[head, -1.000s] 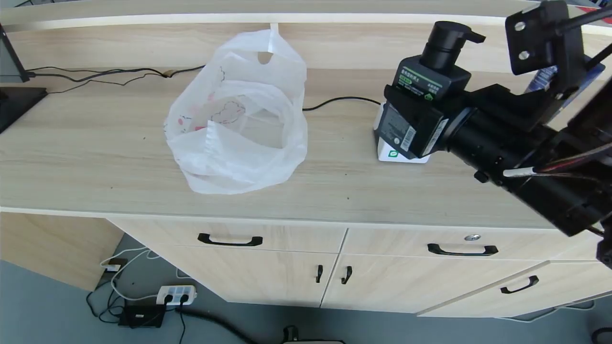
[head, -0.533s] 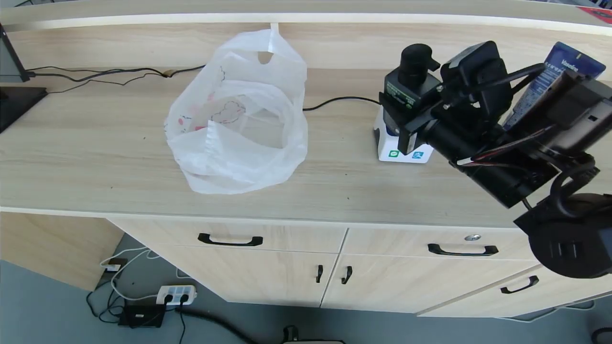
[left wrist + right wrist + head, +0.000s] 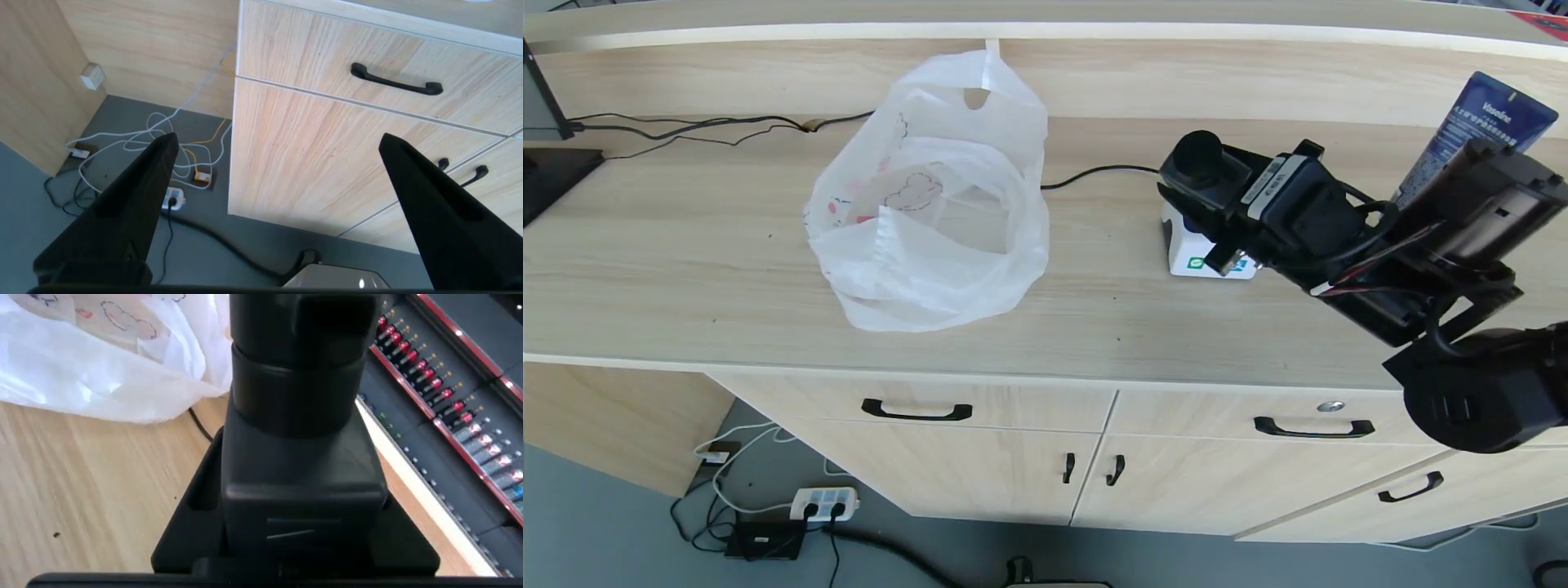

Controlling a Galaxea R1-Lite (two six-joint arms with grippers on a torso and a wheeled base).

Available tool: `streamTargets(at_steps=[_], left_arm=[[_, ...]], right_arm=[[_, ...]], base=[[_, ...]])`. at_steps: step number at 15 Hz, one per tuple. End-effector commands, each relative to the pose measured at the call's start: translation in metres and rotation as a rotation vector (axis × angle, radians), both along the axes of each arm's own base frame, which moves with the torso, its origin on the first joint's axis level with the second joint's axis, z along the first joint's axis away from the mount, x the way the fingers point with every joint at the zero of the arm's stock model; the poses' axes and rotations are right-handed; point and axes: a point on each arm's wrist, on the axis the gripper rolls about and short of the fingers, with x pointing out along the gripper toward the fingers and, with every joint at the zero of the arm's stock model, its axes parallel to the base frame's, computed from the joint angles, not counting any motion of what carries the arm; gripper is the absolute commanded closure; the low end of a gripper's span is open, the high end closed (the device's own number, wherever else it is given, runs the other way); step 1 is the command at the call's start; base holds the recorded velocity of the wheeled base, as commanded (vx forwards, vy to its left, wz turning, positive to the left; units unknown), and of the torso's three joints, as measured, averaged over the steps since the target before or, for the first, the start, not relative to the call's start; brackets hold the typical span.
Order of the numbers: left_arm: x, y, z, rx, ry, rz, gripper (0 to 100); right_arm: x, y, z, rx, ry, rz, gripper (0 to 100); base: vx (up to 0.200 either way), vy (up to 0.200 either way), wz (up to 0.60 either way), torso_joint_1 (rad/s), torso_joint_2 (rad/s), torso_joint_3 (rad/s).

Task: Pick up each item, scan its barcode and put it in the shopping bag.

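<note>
As the right gripper clamps it, the black pump bottle lies sideways

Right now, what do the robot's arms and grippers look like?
The right arm is matte black, built of cylindrical segments, with red, white and black cables along it. The left gripper has two black wedge-shaped fingers tapering to narrow tips.

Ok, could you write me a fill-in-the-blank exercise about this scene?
1. The right hand is shut on a black ____.
2. The white bag lies on the robot's ____ of the scanner.
3. The left hand is ____.
4. A blue ____ stands on the robot's right of the scanner.
Missing: bottle; left; open; tube.
</note>
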Motion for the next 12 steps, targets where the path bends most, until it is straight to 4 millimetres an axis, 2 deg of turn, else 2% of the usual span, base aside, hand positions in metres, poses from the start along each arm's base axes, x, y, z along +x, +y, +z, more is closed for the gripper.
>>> streamTargets(at_steps=[1,2,3,6,9,12], left_arm=[[0.000,0.000,0.000,0.000,0.001,0.001,0],[0.000,0.000,0.000,0.000,0.001,0.001,0],[0.000,0.000,0.000,0.000,0.000,0.001,0],[0.000,0.000,0.000,-0.001,0.001,0.001,0],[0.000,0.000,0.000,0.000,0.001,0.001,0],[0.000,0.000,0.000,-0.001,0.000,0.001,0]], right_arm=[[0.012,-0.025,0.000,-0.005,-0.018,-0.077,100],[0.017,-0.026,0.001,0.001,-0.023,-0.081,100],[0.033,-0.029,0.010,0.004,-0.067,-0.065,100],[0.051,-0.037,0.016,0.036,-0.089,-0.084,100],[0.067,-0.039,0.004,0.060,-0.061,-0.085,100],[0.073,-0.040,-0.002,0.071,-0.038,-0.086,100]], base=[[0.000,0.000,0.00,0.000,0.00,0.000],[0.000,0.000,0.00,0.000,0.00,0.000],[0.000,0.000,0.00,0.000,0.00,0.000],[0.000,0.000,0.00,0.000,0.00,0.000],[0.000,0.000,0.00,0.000,0.00,0.000],[0.000,0.000,0.00,0.000,0.00,0.000]])
